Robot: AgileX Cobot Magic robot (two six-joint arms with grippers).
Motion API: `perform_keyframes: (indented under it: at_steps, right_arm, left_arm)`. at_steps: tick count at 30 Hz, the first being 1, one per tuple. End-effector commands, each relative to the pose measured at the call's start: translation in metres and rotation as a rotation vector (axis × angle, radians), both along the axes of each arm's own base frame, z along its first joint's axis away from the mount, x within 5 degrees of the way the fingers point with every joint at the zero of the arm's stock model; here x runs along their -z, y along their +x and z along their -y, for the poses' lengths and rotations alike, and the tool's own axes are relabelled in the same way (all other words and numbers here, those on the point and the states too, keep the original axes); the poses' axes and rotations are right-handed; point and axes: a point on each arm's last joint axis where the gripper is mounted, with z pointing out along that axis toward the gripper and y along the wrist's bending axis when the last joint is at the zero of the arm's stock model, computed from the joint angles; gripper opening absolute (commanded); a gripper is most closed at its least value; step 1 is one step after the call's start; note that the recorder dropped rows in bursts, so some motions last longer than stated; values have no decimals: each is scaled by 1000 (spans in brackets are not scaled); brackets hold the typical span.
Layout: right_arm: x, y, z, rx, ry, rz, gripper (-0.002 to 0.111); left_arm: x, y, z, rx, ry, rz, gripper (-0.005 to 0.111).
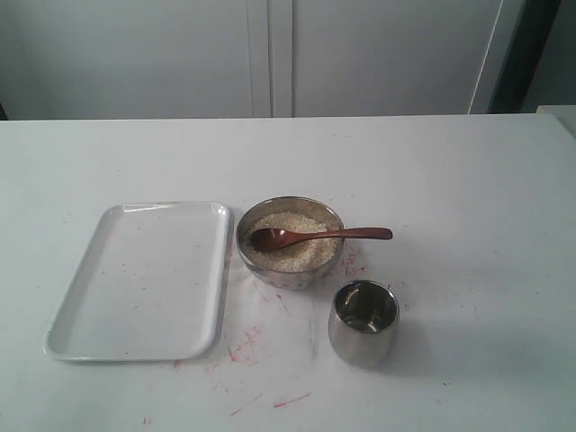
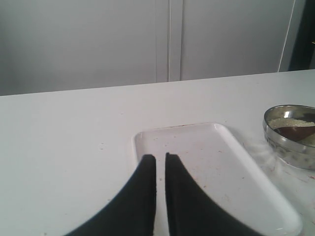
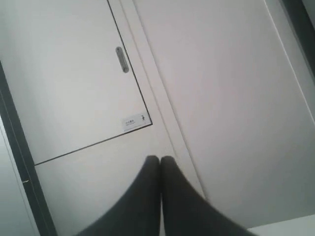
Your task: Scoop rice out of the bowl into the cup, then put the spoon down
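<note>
The likeliest mishap, I thought, was rice (image 1: 301,254) going over the bench (image 1: 468,225) rather than into the cup (image 1: 363,328). The wooden spoon (image 1: 315,236) lay with its scoop on the grains and its thin handle propped on the steel bowl's (image 1: 290,272) rim, jutting toward the bench's right edge. A pinch too far out on that handle could have levered the scoop up and flicked grains out. A pinch too close to the rim could have shoved the bowl, which looked smooth and light enough to slide. The cup stood just beside the bowl, toward the near edge and a little to the right. Its mouth was narrow, so a heaped or tilted spoonful might have missed it, and a knock from the handle might have tipped it.

The bowl sat about mid-bench, with a white tray (image 1: 135,279) close on the side toward the left edge and nothing on it.

Neither tool had hold of anything. The right tool (image 3: 160,160) was clenched tight, fingers pressed together, aimed up at the cabinet doors and well clear of everything, so it would have had to spread before it could take the handle. The left tool (image 2: 160,160) hung over the tray, its fingers drawn nearly together with only a thin slit between them, touching nothing.
</note>
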Motion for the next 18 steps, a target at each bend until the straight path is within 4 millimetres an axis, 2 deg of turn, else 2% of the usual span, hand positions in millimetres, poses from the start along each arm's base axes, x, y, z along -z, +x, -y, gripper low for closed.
perform_keyframes:
  at_steps: [1, 7, 12, 18]
  right_arm:
    - [-12, 19, -4, -58, -21, -67, 0]
    - [-17, 52, -28, -333, -151, -122, 0]
    - [-11, 83, -36, -491, -98, -281, 0]
    - [-9, 106, -44, -617, -122, -327, 0]
  left_arm:
    - [-2, 0, 0, 3, -7, 12, 14]
    - [-2, 0, 0, 3, -7, 12, 14]
    - [-2, 0, 0, 3, -7, 12, 14]
    - [-2, 0, 0, 3, -7, 12, 14]
